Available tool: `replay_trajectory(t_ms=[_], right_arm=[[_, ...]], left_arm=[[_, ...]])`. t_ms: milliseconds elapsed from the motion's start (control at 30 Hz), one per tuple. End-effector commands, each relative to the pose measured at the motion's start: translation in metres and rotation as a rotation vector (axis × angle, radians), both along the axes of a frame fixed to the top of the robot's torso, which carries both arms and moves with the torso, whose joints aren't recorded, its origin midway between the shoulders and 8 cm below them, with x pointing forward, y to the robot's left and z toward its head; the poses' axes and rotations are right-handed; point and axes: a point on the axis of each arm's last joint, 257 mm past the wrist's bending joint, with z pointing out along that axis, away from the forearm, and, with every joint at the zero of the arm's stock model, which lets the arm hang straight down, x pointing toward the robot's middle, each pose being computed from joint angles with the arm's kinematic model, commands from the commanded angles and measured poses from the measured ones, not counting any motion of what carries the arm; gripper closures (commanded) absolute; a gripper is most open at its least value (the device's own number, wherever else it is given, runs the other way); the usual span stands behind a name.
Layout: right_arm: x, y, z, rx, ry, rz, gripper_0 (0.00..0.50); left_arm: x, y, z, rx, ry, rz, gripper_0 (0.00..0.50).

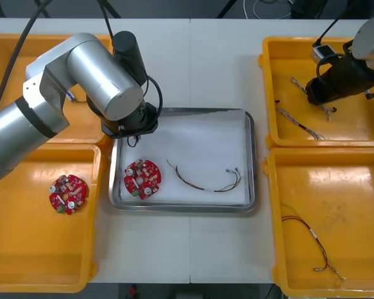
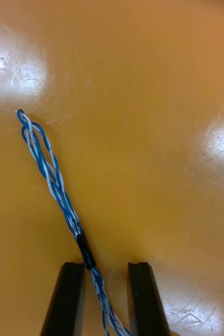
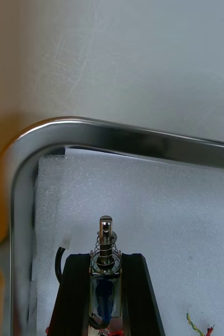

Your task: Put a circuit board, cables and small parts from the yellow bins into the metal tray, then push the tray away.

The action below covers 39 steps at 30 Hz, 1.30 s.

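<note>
Dial: hours are read on the front view, with 12 at the table's far edge
Left gripper (image 3: 106,260): over the 10 o'clock corner of the metal tray (image 1: 253,156), above its white foam lining and just inside the shiny rim
Left fingers: clamped on a small metal part (image 3: 106,236) and apart only by its width; the part's pin and spring stand upright past the fingertips
Black lead (image 3: 59,258): curls out beside one left finger and ends in a white plug; whether it touches the foam cannot be told
Circuit board (image 1: 142,179): round and red, flat on the foam at the tray's 8 o'clock, near the left rim, at 6 o'clock from the left gripper
Red and yellow cable (image 1: 202,180): lies in a loose curve on the foam at the tray's 5 o'clock, apart from the board
Second circuit board (image 1: 68,194): in the near-left yellow bin (image 1: 43,261), at 9 o'clock from the tray
Right gripper (image 2: 105,265): low in the far-right yellow bin (image 1: 361,128), at 2 o'clock from the tray
Right fingers: a narrow gap, not clamped on anything
Blue and white cable (image 2: 51,176): twisted, flat on the bin floor; it runs between the right fingers, nearer one of them, with its black sleeve level with the fingertips and its looped end beyond them
Thin cable (image 1: 302,126): on the same bin's floor, at 7 o'clock from the right gripper
Near-right yellow bin (image 1: 361,205): holds a dark cable (image 1: 308,240) at 4 o'clock from the tray
</note>
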Motion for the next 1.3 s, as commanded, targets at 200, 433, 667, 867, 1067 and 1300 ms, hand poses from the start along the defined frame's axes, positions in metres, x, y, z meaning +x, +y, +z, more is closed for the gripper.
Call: replay_trajectory(t_ms=[200,433,667,867,1067,1300], right_arm=[[0.004,0.002,-0.006,-0.014,-0.028,0.022,0.46],[0.004,-0.004,-0.003,-0.023,-0.033,0.018,0.5],[-0.003,-0.009,0.024,-0.075,-0.019,0.047,0.5],[-0.021,-0.011,0.053,-0.122,0.026,0.076,0.5],[-0.038,-0.008,0.085,-0.121,0.034,0.093,0.5],[-0.066,0.007,0.114,-0.185,0.014,0.158,0.5]], left_arm=[[0.009,-0.022,0.011,0.037,-0.049,-0.097,0.496],[0.008,-0.022,0.01,0.033,-0.046,-0.091,0.0],[0.008,-0.024,0.012,0.024,-0.049,-0.087,0.0],[0.006,-0.028,0.024,0.001,-0.057,-0.077,0.0],[-0.007,-0.027,0.051,-0.014,-0.045,-0.069,0.0],[-0.024,-0.012,0.095,-0.047,-0.037,-0.06,0.0]])
